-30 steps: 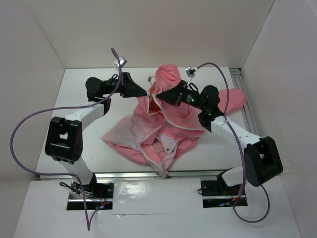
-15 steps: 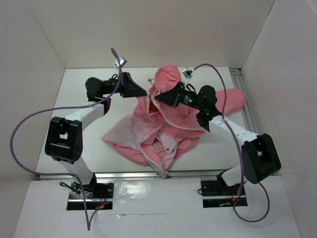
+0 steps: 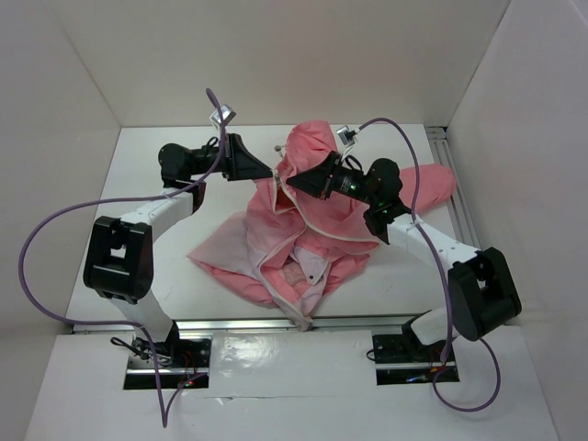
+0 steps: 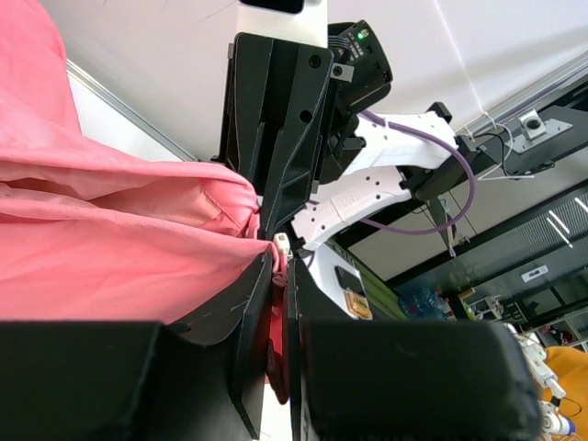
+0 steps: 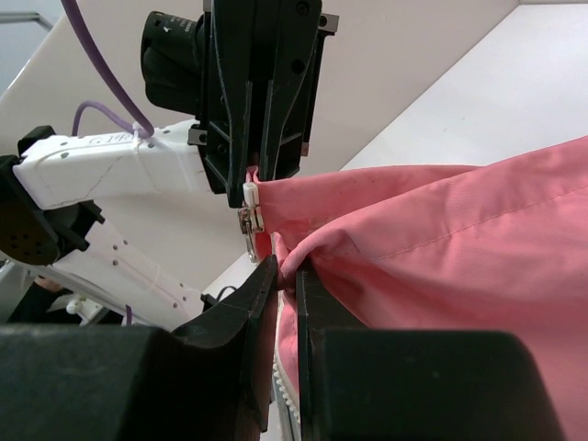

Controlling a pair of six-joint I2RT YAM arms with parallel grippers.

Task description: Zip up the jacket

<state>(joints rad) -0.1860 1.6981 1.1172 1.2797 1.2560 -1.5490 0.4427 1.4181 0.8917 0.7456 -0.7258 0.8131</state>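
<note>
Stretched forward and angled inward, left pincer [image 3: 273, 172] facing right pincer [image 3: 290, 184], tips nearly meeting, both pinched almost fully closed.

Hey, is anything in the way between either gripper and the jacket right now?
Nothing visible is. The left gripper is shut on the jacket edge by the zipper slider. The right gripper is shut on a fold just beside it, and the two grippers' tips face each other.
</note>
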